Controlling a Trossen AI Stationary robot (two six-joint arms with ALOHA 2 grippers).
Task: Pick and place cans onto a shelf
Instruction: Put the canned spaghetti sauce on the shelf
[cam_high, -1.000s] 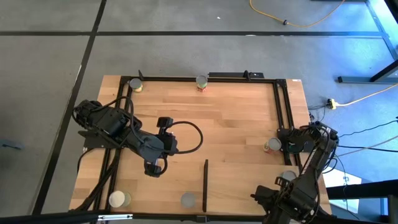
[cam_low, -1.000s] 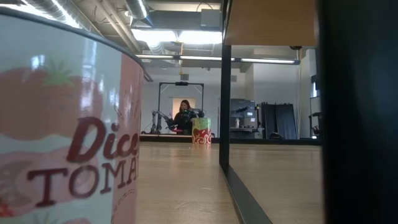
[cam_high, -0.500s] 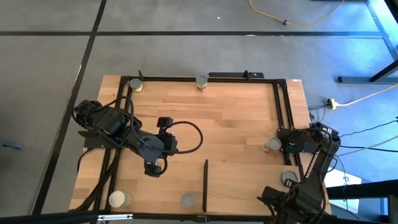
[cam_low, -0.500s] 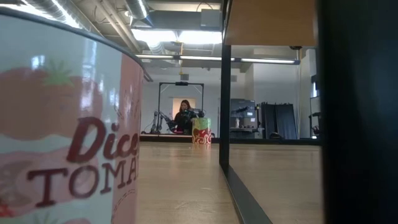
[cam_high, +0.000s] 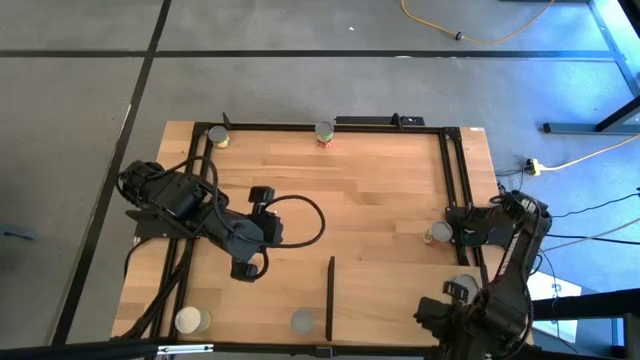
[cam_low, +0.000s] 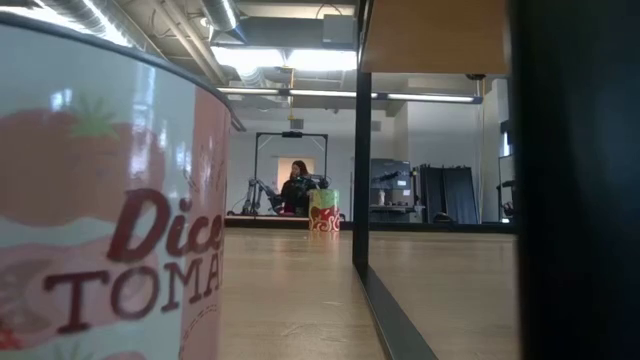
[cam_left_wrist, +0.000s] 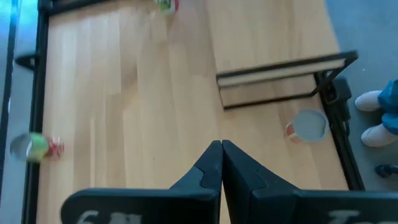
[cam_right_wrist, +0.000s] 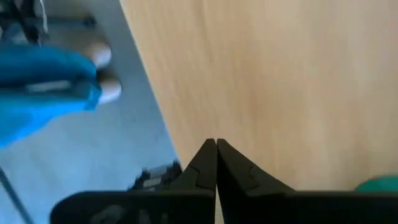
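Overhead, your left gripper (cam_high: 247, 270) hangs over the middle-left of the worktop (cam_high: 370, 200), its fingers (cam_left_wrist: 219, 163) pressed together and holding nothing. Your right gripper (cam_right_wrist: 215, 152) hangs over the right part of the worktop, close to the near edge, also pinched shut and empty; its wrist camera looks along the wooden edge toward grey floor, where a person's blue trouser leg (cam_right_wrist: 46, 93) and shoes show.

Cans lie scattered round the edges. One (cam_high: 217, 136) stands at the far left corner, another (cam_high: 323, 132) at the middle of the far edge, a third (cam_high: 437, 233) on the right side beside the black frame. A grey-topped can (cam_high: 462, 288) shows next to the right arm near the right corner. Along the near edge stand a cream-topped can (cam_high: 189, 320) at the left and a grey-topped one (cam_high: 302, 321) just left of the shelf (cam_high: 329, 298), which appears from above as a raised pale wooden board at the near right, with a thin black strip at its left end.

From worktop height, a diced-tomato can (cam_low: 110, 210) fills the left foreground, and a red-and-green can (cam_low: 323, 211) stands far across the wood. A person (cam_low: 297, 187) sits in the room beyond.
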